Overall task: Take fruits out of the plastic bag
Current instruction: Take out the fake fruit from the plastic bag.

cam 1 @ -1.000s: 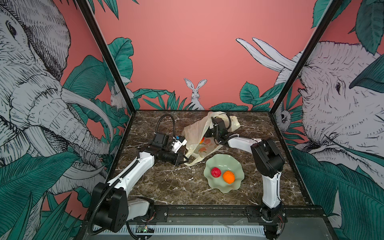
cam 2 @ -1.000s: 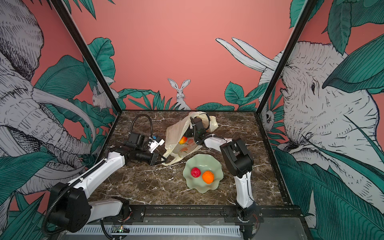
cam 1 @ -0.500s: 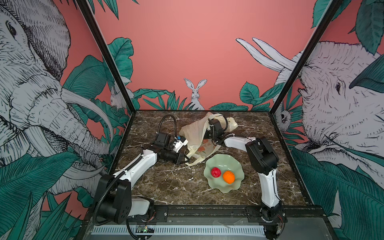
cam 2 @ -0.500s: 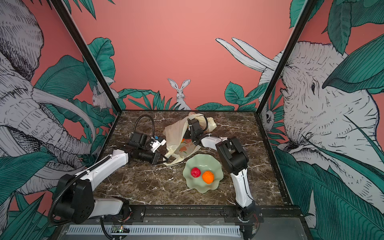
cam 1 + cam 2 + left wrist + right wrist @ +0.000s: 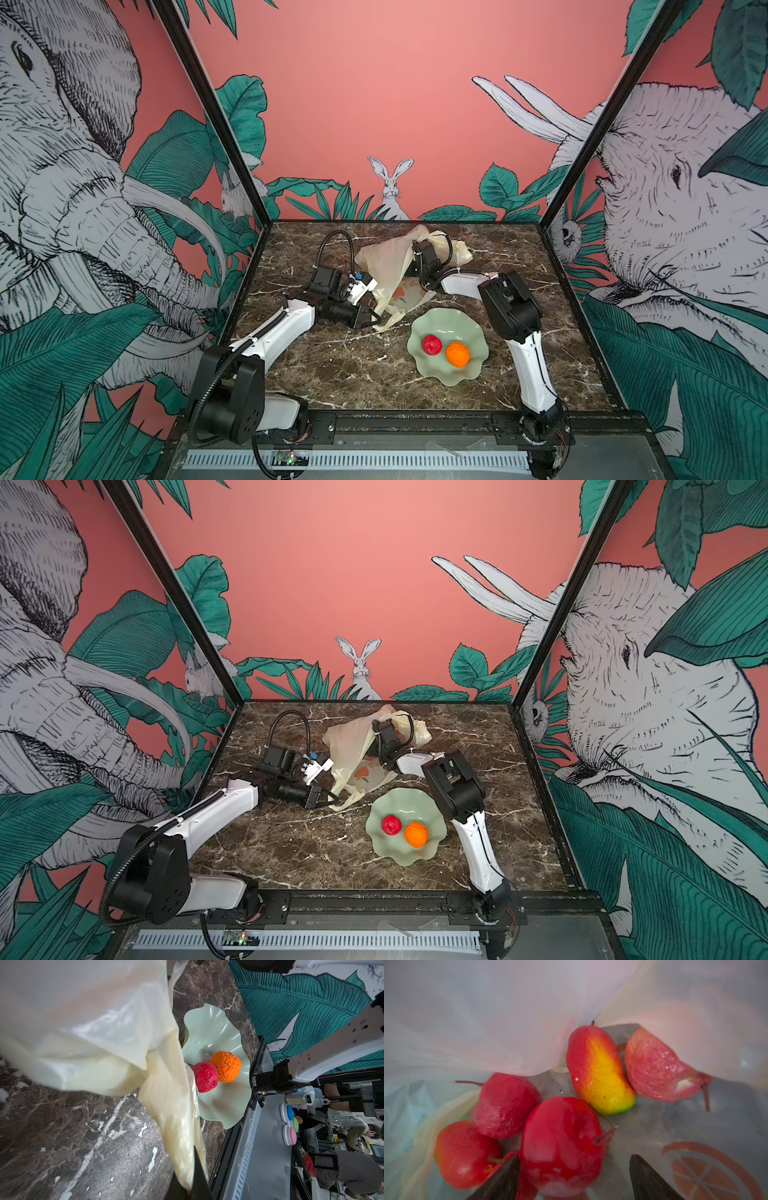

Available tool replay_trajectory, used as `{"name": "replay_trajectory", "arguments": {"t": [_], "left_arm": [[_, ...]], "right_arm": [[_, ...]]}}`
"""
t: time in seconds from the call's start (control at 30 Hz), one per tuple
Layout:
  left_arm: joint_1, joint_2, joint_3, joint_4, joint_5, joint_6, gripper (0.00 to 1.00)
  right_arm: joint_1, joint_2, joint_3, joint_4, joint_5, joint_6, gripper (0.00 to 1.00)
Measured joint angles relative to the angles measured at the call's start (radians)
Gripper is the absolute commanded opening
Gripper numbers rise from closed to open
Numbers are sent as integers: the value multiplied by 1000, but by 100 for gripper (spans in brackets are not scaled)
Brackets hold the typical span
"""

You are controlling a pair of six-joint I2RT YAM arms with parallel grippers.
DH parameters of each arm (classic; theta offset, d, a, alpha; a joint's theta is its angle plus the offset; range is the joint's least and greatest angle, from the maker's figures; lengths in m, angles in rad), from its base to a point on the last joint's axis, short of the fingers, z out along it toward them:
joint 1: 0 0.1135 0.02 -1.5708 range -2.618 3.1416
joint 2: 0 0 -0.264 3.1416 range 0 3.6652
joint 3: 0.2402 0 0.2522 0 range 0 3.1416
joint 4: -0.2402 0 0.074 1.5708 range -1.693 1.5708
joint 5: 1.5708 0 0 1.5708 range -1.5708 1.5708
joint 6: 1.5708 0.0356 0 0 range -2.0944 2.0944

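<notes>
Change: the right arm has pushed deeper into the bag (image 5: 386,257) over the last second, and its elbow now sits closer to the bag.
Right hand (image 5: 574,1159): inside the bag, fingers spread and wider than a moment ago. They straddle the front fruit (image 5: 560,1142) without closing on it, and a gap shows on one side.
Left hand (image 5: 371,321): unchanged, pressed together on the bag's edge strip, holding the mouth up off the bench (image 5: 332,374).
In bag: five fruits show in the right wrist view. Beside the front fruit are a red-yellow fruit (image 5: 600,1076), two red ones touching the front fruit, and one dulled under film.
Dish (image 5: 440,328): same as before, a red ball (image 5: 432,344) beside an orange (image 5: 457,354); nothing added.
Meaning: looks like the pre-grasp for a third fruit, five still to come out. Closing risks catching film or the neighbour crowding one finger.
</notes>
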Motion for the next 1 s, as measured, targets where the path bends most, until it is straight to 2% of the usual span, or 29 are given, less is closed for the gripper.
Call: {"name": "replay_trajectory", "arguments": {"t": [0.27, 0.53, 0.73, 1.0], "left_arm": [[0, 16, -1, 10, 8, 1, 0], [0, 17, -13, 45, 16, 1, 0], [0, 19, -19, 67, 24, 1, 0], [0, 20, -26, 78, 29, 1, 0]], "right_arm": [[4, 46, 19, 71, 8, 53, 87], [11, 89, 65, 88, 70, 101, 85], [14, 101, 87, 89, 88, 119, 71], [13, 101, 84, 144, 43, 110, 43]]}}
